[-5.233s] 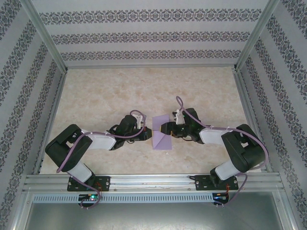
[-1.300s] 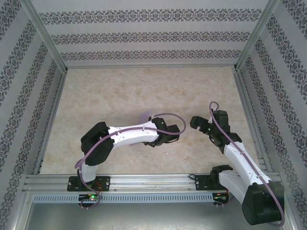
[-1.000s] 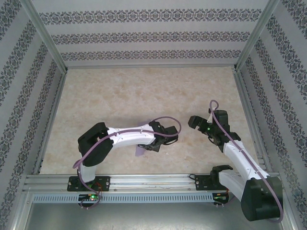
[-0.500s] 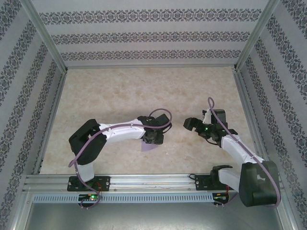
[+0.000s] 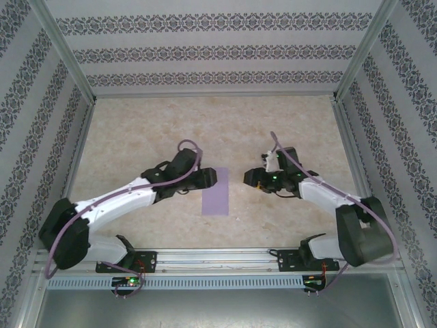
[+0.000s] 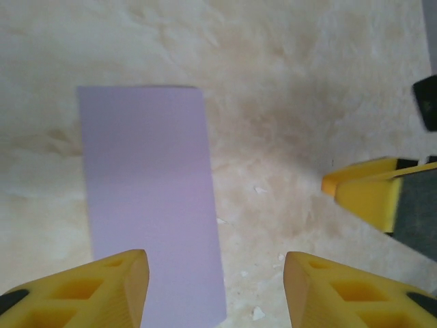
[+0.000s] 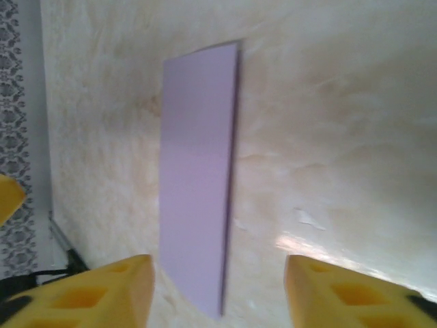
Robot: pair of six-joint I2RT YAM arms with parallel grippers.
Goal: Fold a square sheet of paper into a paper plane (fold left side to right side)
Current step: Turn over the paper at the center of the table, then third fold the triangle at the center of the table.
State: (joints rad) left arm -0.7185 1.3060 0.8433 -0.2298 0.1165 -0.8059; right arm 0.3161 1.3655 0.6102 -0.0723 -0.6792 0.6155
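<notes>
Lilac paper flat between left gripper and right gripper; nearer left

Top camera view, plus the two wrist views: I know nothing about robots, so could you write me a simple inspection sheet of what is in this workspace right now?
Surface: beige marbled tabletop, flat and dry-looking.
Job's things: lilac sheet of paper, lying flat as a narrow rectangle, apparently folded in half, between the two arms.
Clutter: a few small white flecks near the paper; crumbs or surface pattern, cannot tell.
Grippers: left gripper open, holding nothing, above the paper's edge; right gripper open, holding nothing, to the paper's right.
Cables: purple cables loop along each arm, clear of the paper.
Surroundings: patterned walls on three sides; metal rail at the near edge.
</notes>
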